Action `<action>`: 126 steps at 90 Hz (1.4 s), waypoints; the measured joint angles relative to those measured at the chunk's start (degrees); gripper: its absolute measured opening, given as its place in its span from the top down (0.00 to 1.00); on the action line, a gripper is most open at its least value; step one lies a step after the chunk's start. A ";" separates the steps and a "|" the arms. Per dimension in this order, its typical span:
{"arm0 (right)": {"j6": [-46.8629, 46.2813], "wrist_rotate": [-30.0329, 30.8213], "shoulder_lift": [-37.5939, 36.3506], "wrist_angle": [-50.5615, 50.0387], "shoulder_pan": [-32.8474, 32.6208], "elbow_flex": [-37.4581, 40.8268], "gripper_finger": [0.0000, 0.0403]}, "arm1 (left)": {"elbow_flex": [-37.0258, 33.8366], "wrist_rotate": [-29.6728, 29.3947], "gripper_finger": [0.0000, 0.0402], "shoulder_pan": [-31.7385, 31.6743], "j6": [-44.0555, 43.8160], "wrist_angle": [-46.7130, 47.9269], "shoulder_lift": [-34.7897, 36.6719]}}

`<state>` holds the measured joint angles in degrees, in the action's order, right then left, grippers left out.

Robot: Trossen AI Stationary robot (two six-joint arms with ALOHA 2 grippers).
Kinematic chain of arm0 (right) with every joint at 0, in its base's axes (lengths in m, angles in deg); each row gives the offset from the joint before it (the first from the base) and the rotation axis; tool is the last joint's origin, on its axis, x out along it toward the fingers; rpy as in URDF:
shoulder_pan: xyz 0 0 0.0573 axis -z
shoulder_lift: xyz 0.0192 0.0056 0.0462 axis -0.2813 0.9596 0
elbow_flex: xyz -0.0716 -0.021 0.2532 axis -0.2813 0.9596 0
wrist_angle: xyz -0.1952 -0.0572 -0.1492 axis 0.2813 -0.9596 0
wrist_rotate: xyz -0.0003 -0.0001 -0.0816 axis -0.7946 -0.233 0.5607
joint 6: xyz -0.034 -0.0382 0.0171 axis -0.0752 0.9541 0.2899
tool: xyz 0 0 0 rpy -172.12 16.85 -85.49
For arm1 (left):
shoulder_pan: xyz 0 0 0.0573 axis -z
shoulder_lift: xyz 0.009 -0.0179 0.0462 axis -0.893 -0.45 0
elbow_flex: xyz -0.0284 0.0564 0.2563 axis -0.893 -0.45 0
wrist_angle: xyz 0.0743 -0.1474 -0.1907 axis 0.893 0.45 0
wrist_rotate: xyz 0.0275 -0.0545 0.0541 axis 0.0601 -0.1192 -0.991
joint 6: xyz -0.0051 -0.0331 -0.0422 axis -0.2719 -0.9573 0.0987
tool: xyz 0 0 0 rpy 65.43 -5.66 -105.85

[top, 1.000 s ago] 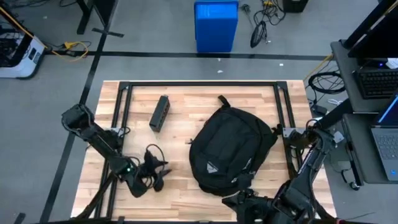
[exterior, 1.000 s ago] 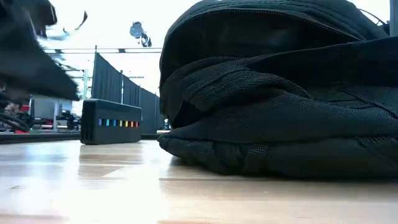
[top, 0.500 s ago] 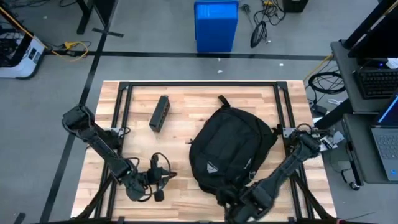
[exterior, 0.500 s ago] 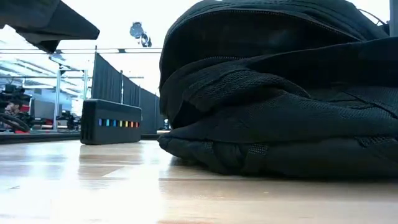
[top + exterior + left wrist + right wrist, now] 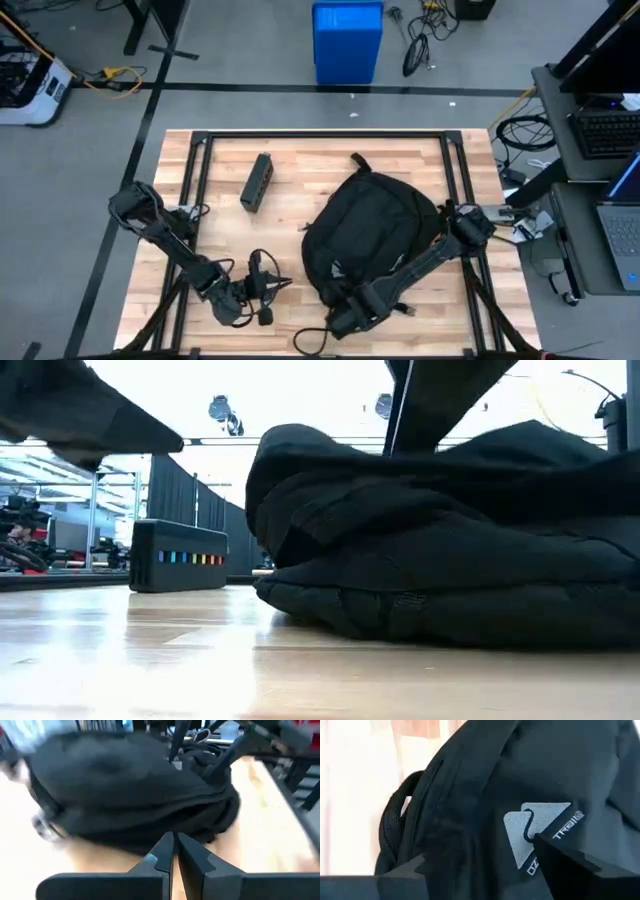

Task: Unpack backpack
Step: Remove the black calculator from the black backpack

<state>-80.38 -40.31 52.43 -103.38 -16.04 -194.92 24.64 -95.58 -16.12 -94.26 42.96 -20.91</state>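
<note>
Left end effector (image 5: 262, 300), one: low over the front-left of the desk (image 5: 290, 175), fingers (image 5: 159, 857) pressed together on nothing, pointed toward the bag, near it but apart. Black calculator (image 5: 256, 181), one: flat at back-left, well apart from the bag; row of coloured keys visible in the low view. Backpack (image 5: 365, 225), one, black: lying at desk centre-right, white triangular logo patch (image 5: 532, 832) facing up at the near end; zipper state and contents not discernible. Right end effector (image 5: 345, 318), one: at the near edge of the backpack, fingers spread apart over the logo patch.
</note>
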 joint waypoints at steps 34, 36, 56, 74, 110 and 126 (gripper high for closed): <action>-3.51 -0.07 0.55 -7.16 4.11 0.23 0.49 | -0.04 3.31 0.97 -1.72 2.25 -5.09 -4.35; -4.16 -0.02 0.55 -7.75 4.38 0.31 0.52 | -0.04 3.34 0.97 -1.65 2.89 -5.50 -4.41; -5.66 0.52 0.66 -9.87 5.87 0.46 0.94 | -0.04 2.88 0.97 -1.66 11.08 -12.54 -4.43; -7.37 2.51 -1.92 -13.56 4.29 -0.98 1.00 | 0.73 0.57 0.97 -1.86 19.04 -14.15 -4.42; -2.95 2.59 -3.96 -2.16 -8.93 -2.54 0.88 | 0.74 -2.37 0.97 -2.06 22.79 -13.98 -4.41; -5.40 8.78 -3.23 -1.18 -12.50 3.40 0.67 | 0.74 -2.23 0.97 -1.96 24.11 -13.94 -4.41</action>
<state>-85.78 -31.53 49.20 -104.57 -28.54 -191.52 25.38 -97.80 -18.07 -70.15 29.03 -25.32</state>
